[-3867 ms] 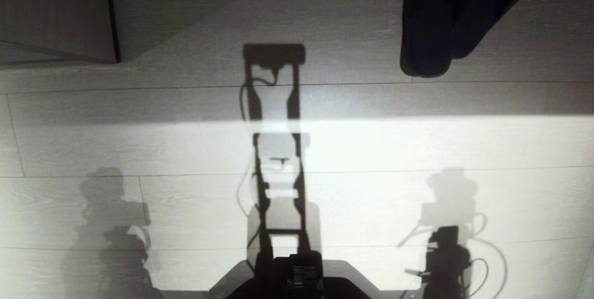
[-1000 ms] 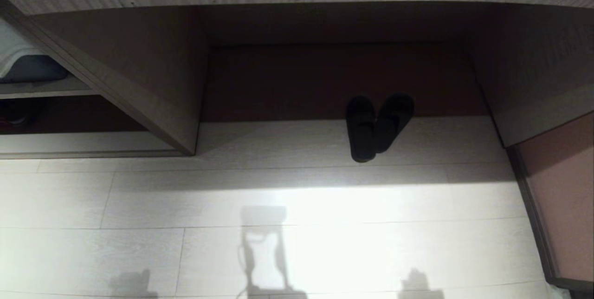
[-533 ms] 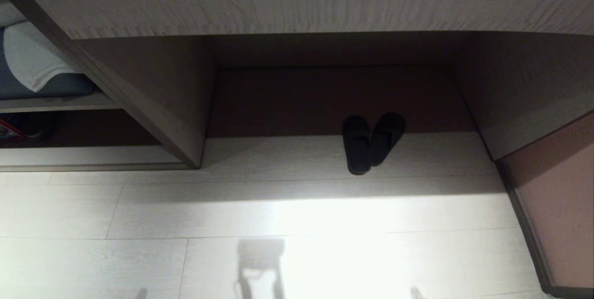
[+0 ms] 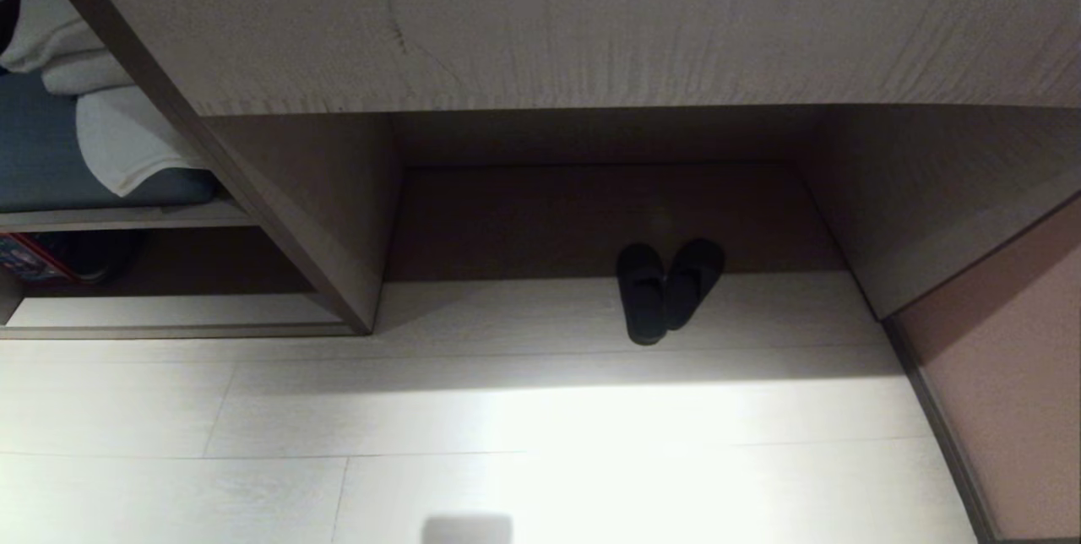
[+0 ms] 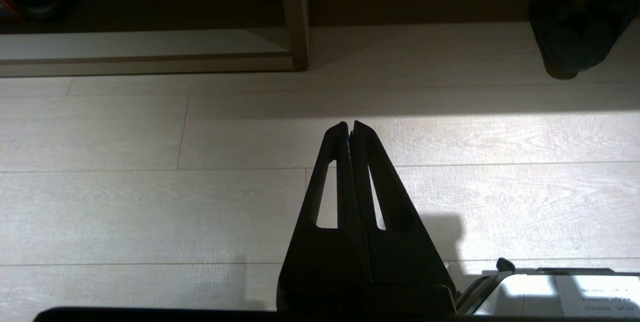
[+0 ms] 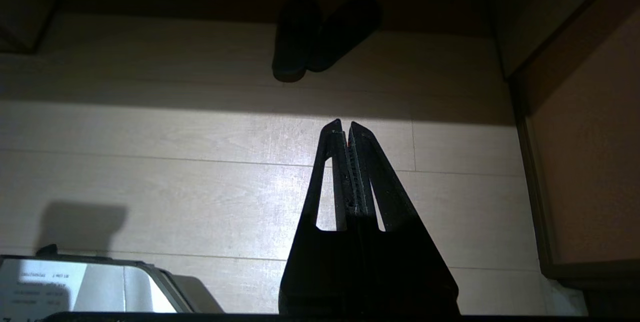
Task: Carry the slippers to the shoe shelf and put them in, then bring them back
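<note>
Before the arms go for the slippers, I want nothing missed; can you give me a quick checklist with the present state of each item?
1. Slippers located: ok, side by side on the floor at the mouth of the wide recess, toes in its shadow.
2. Slippers free of any grip: ok, nothing touches them.
3. Left pincer empty: ok, shut, above bare floor.
4. Right pincer empty: ok, shut; must open before a grasp.
5. Floor path to the slippers: ok, nothing shows between them and the pincers.
6. Low shelf to the left has room: cannot tell, its inside is dark.
</note>
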Controlling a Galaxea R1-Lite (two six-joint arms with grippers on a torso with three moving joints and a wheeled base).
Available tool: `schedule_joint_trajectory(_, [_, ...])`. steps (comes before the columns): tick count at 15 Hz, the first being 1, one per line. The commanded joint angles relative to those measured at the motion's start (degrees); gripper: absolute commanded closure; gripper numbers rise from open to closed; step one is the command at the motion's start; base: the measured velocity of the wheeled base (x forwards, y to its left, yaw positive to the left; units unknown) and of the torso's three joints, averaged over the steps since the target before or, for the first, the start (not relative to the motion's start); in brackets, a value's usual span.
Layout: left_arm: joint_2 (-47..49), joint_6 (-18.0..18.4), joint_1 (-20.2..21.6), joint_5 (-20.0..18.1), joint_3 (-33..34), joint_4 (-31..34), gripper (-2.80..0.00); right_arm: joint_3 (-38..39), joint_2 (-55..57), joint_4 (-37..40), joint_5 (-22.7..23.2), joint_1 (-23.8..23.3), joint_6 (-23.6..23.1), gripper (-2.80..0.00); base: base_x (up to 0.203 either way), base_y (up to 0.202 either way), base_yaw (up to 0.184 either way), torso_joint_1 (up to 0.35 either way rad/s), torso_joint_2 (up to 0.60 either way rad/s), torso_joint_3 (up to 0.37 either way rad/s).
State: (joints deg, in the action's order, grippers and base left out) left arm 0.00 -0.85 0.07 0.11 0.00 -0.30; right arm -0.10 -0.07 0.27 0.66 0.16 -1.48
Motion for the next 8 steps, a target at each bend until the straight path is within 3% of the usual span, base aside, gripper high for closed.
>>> schedule_joint_trajectory(1, [0.1, 0.0, 0.0, 0.1, 0.0, 0.0, 0.0, 0.0, 0.1, 0.0, 0.0, 0.0, 0.0, 0.0, 0.0, 0.0, 0.0, 0.0, 0.0, 0.205])
schedule_joint_trajectory(8, [0.1, 0.0, 0.0, 0.0, 0.0, 0.0, 0.0, 0.0, 0.1, 0.0, 0.0, 0.0, 0.0, 0.0, 0.0, 0.0, 0.0, 0.004, 0.0, 0.201])
